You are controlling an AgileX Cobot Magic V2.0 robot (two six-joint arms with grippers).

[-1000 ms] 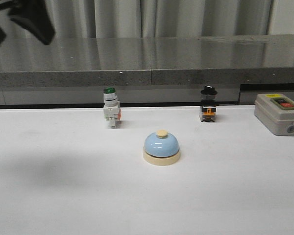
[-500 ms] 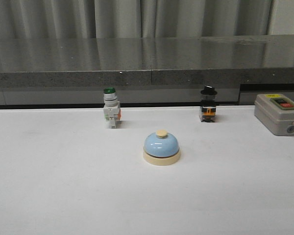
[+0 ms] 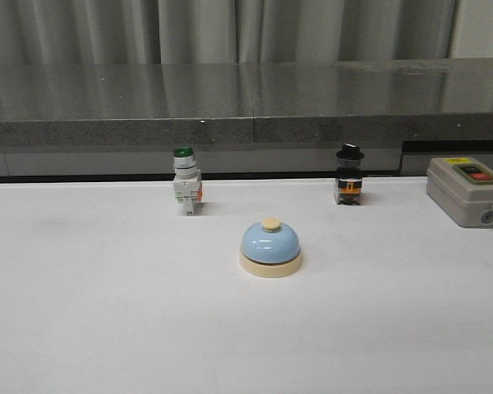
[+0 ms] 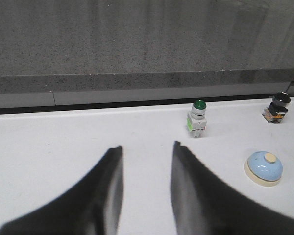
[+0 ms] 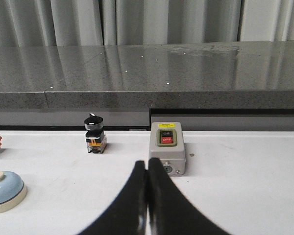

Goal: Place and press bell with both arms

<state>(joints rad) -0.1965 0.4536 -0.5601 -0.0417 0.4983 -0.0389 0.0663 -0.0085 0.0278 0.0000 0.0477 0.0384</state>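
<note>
The bell (image 3: 270,246), a light-blue dome on a cream base with a cream knob, stands upright in the middle of the white table. It also shows in the left wrist view (image 4: 264,168) and at the edge of the right wrist view (image 5: 4,190). Neither arm appears in the front view. My left gripper (image 4: 146,147) is open and empty above bare table, well apart from the bell. My right gripper (image 5: 147,164) is shut with nothing between its jaws, its tips in front of the grey box.
A green-capped white pushbutton switch (image 3: 186,182) stands behind the bell to the left. A black-knobbed switch (image 3: 349,176) stands behind it to the right. A grey box with a red button (image 3: 468,190) sits at the far right. A dark stone ledge (image 3: 246,115) runs along the back.
A dark arm seen at the top left of the front view one second ago has left that view. The bell and the switches have not moved.
</note>
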